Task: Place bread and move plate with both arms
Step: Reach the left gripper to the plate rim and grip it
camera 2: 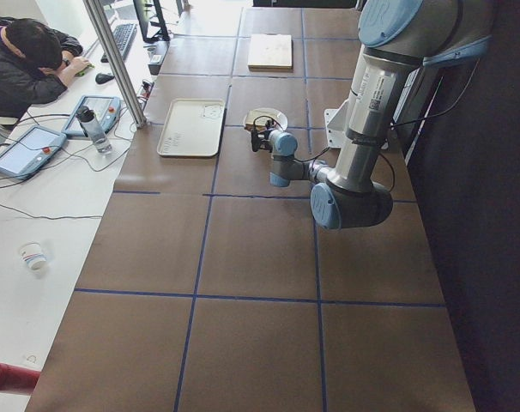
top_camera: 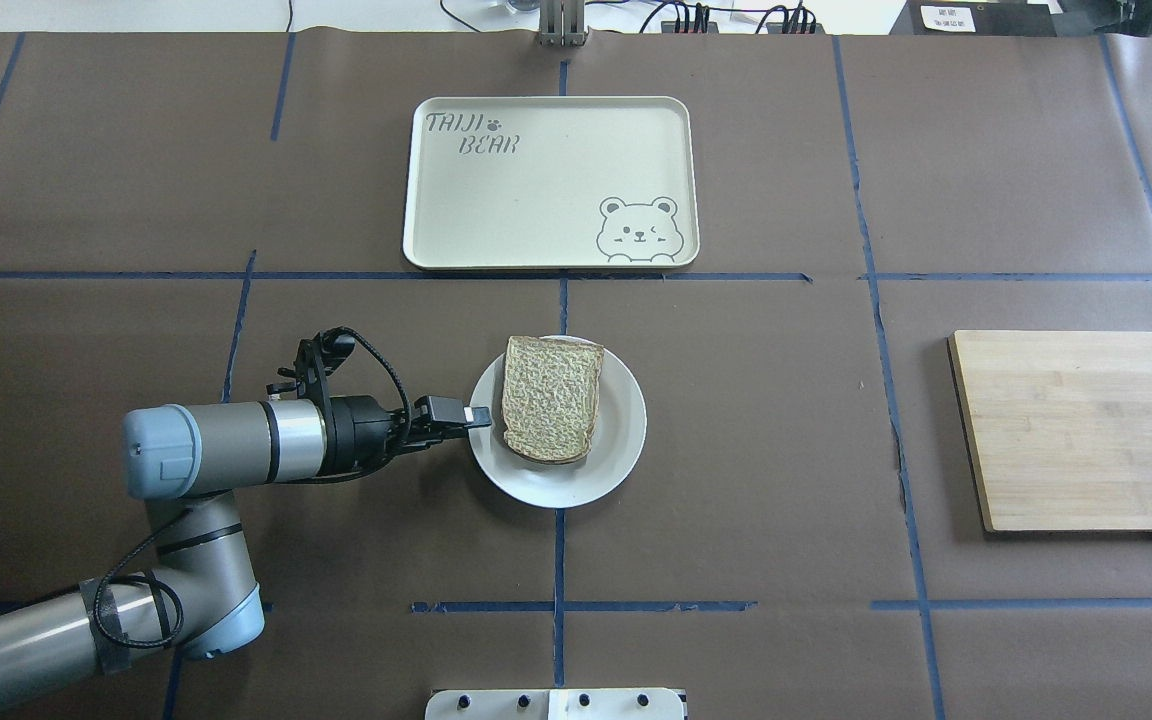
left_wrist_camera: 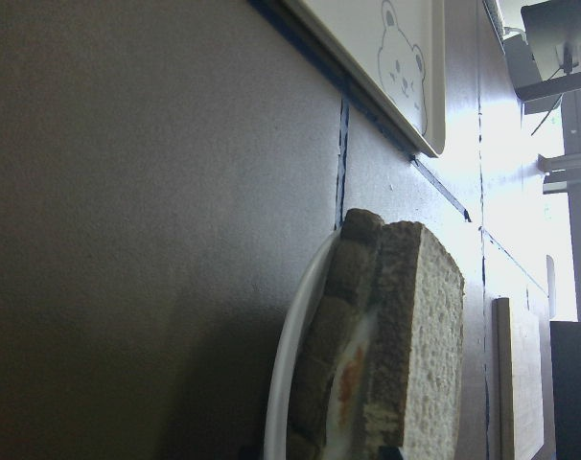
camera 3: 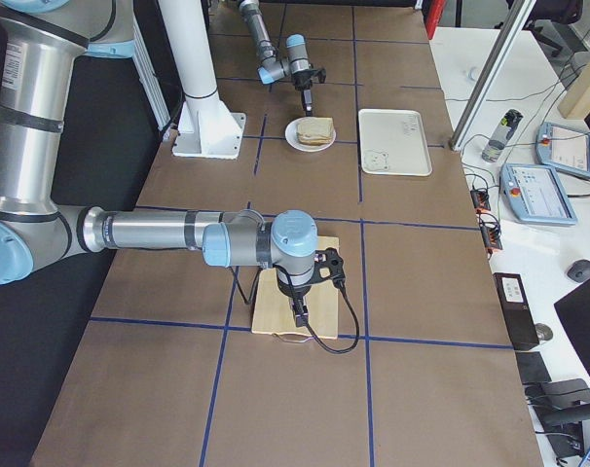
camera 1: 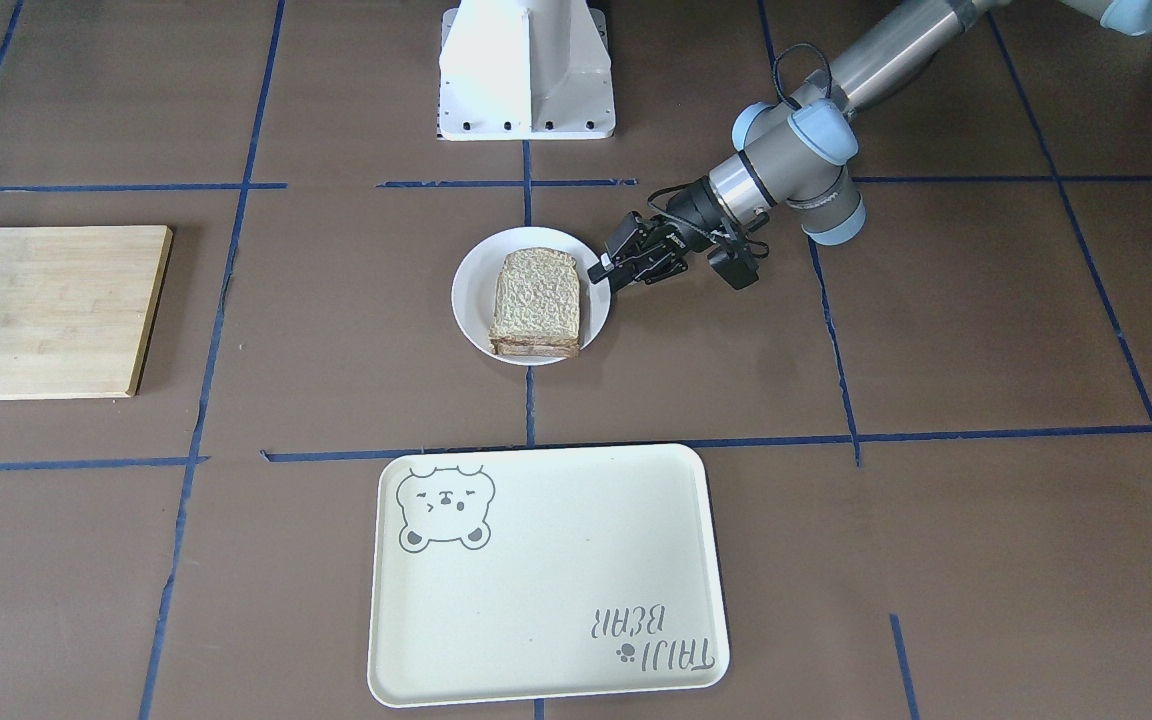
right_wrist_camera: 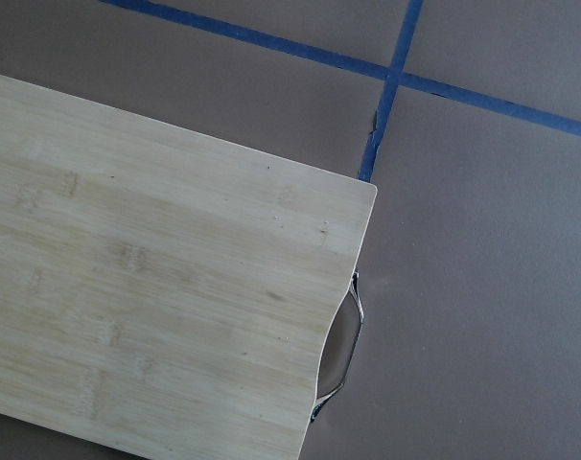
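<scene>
Overhead exterior shows the left arm (top_camera: 226,445) reaching in low and level, its wrist rolled so the left hand (top_camera: 476,414) points sideways at the plate (top_camera: 621,440), fingertips at the rim. Whether it is clenched on that rim I cannot tell. The bread (top_camera: 551,398) lies on the plate just beyond the fingertips, stacked on a second slice with egg between. The tray (top_camera: 546,180) sits well off to that hand's side. In the exterior right view the right arm (camera 3: 159,233) stretches level, right hand (camera 3: 300,313) pointing down over the wooden board (camera 3: 266,311); its grip cannot be told.
</scene>
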{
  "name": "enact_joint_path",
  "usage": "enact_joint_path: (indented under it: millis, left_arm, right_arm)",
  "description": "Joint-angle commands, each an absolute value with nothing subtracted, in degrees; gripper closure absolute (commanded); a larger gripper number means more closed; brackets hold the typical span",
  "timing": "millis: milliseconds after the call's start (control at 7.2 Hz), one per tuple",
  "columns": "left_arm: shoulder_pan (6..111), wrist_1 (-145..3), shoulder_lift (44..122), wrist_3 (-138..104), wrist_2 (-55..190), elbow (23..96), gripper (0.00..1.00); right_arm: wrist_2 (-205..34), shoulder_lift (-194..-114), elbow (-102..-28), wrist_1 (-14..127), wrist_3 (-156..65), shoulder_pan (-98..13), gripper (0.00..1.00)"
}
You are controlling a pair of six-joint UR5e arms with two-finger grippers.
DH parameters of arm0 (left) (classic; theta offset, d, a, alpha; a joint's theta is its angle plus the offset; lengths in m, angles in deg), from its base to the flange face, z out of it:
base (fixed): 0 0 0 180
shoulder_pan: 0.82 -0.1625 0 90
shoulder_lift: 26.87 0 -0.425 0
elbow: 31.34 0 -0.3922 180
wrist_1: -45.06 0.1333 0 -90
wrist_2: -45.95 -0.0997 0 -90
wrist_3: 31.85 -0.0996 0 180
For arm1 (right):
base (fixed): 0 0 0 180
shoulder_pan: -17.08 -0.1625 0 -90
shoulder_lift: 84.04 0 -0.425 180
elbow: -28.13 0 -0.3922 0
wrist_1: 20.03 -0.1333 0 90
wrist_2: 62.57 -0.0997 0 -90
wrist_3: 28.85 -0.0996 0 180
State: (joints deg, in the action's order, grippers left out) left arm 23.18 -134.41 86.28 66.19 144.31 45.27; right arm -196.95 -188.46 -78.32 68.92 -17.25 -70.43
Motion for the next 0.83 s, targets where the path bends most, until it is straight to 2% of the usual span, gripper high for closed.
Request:
enact_joint_path:
  millis: [0,278,417,694]
  left_arm:
    - [23.1,-134.3,86.7,66.2,144.3,44.3,0.56]
    - [23.1,-134.4,88.3,66.2,144.3,42.8,0.56]
    - [23.1,-134.4,88.4,66.2,144.3,42.5,0.61]
    - [23.1,-134.6,88.4,66.2,144.3,42.1,0.84]
  right_arm:
    - [-197.0,-188.5,-78.3,68.9,-17.3,-70.5,0.0]
    - [-197.0,-188.5,-78.3,68.9,-17.3,-70.5,0.0]
    - [-197.0,-188.5,-78.3,69.0,-17.3,-70.5,0.0]
    - [-197.0,-188.5,-78.3,69.0,-17.3,-70.5,0.0]
